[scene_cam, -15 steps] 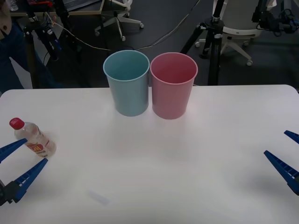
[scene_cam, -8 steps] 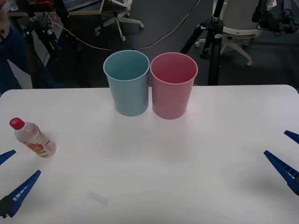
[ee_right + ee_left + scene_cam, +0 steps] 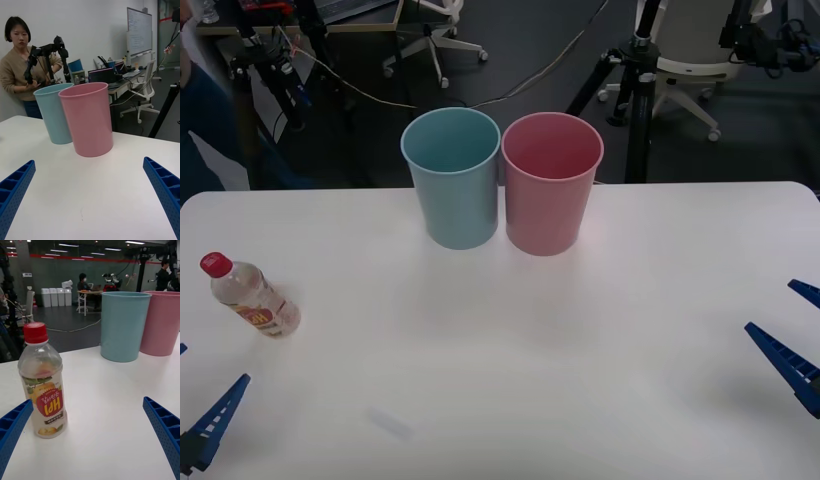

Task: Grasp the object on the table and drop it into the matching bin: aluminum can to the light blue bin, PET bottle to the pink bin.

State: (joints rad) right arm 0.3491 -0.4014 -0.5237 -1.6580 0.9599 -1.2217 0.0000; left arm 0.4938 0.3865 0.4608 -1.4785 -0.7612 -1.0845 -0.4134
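With the bottle (image 3: 250, 296) upright on the table (image 3: 510, 350), well left of the pink bin (image 3: 551, 183), I count nothing done: my left gripper (image 3: 88, 438) gapes empty just short of it, my right gripper (image 3: 798, 345) idles spread wide.

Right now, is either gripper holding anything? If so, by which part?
Nothing is held. The left gripper is open, short of the upright PET bottle, which stands free on the table. The right gripper is open too, at the table's right edge.

PET bottle (image 3: 250, 296) stands left on the table (image 3: 580, 360), bins behind.
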